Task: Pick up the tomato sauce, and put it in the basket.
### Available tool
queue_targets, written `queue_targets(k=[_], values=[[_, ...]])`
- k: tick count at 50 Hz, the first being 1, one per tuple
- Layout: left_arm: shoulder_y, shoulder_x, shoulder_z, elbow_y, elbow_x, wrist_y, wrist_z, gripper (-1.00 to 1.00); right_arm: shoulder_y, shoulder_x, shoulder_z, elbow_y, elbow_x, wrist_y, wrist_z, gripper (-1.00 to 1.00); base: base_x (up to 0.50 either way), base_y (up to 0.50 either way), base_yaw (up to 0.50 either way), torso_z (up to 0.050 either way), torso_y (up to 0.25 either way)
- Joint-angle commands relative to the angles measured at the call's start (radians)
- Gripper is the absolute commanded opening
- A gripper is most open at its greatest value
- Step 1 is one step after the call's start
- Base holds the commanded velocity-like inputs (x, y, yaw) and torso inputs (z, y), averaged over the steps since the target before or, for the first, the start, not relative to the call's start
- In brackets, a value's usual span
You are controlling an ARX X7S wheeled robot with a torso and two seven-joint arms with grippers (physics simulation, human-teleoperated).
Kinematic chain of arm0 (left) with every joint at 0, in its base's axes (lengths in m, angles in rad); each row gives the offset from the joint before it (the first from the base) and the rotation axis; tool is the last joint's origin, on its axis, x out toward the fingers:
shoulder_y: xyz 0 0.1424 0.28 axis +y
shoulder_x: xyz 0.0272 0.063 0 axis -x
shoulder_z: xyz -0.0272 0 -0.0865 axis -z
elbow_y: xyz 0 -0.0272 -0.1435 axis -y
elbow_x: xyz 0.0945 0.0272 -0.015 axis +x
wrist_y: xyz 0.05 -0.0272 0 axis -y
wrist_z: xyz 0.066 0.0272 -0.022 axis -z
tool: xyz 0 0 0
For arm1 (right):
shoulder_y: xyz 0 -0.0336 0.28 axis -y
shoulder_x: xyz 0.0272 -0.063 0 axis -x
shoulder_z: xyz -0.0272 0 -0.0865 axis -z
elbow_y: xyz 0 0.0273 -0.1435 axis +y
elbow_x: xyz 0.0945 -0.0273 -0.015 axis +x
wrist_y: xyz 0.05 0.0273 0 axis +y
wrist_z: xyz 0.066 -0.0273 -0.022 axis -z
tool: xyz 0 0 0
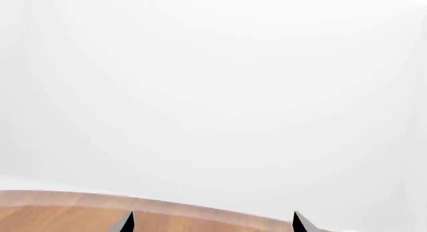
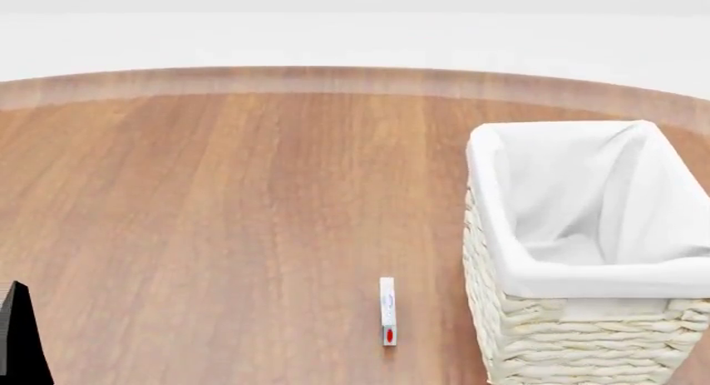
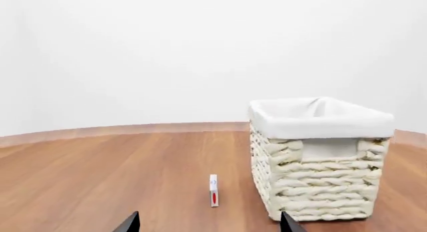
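both end effectors' tips spread, empty, small white-red packet [image 2: 387, 311] upright on wooden table [image 2: 222, 219], beside basket [image 2: 577, 318]

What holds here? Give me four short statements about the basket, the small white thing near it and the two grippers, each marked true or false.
1. The cream woven wicker basket with a white cloth lining stands upright on the brown wooden table. True.
2. The small thin white block with a red mark lies inside the basket. False: it stands on the table beside the basket, apart from it.
3. The right gripper holds the white block. False: its fingertips are apart with nothing between them, and the block stands farther off on the table.
4. The left gripper is open and empty. True.
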Motion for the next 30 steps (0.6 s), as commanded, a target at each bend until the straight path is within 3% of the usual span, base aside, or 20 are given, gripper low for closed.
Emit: queue_targets(k=[1, 10, 11, 12, 13, 15, 30], values=[[-0.002, 0.004, 0.014, -0.065, 0.01, 0.038, 0.013, 1.0, 0.018, 0.0, -0.108, 0.311, 0.01, -0.253, 0.114, 1.0, 0.0, 0.0, 0.0, 0.0, 0.0], [0.011, -0.001, 0.007, -0.056, 0.002, 0.053, 0.009, 1.0, 0.026, -0.03, -0.142, 0.555, 0.013, -0.45, 0.184, 1.0, 0.0, 0.0, 0.0, 0.0, 0.0], [0.013, 0.001, 0.016, -0.051, 0.014, 0.058, 0.008, 1.0, 0.026, -0.18, 0.008, 0.705, 0.163, -0.556, 0.034, 1.0, 0.0, 0.0, 0.0, 0.0, 0.0], [0.013, 0.0, 0.016, -0.049, 0.014, 0.057, 0.006, 1.0, 0.014, -0.33, 0.158, 0.855, 0.313, -0.556, -0.116, 1.0, 0.0, 0.0, 0.0, 0.0, 0.0], [0.013, -0.001, 0.015, -0.051, 0.013, 0.058, 0.006, 1.0, 0.016, -0.415, 0.292, 0.957, 0.343, -0.556, -0.266, 1.0, 0.0, 0.0, 0.0, 0.0, 0.0], [0.015, -0.002, 0.017, -0.051, 0.014, 0.061, 0.005, 1.0, 0.023, -0.415, 0.289, 0.968, 0.344, -0.556, -0.566, 1.0, 0.0, 0.0, 0.0, 0.0, 0.0], [0.015, -0.009, 0.027, -0.055, 0.014, 0.066, -0.003, 1.0, 0.062, -0.415, 0.306, 1.039, 0.406, -0.556, -0.604, 1.0, 0.0, 0.0, 0.0, 0.0, 0.0]])
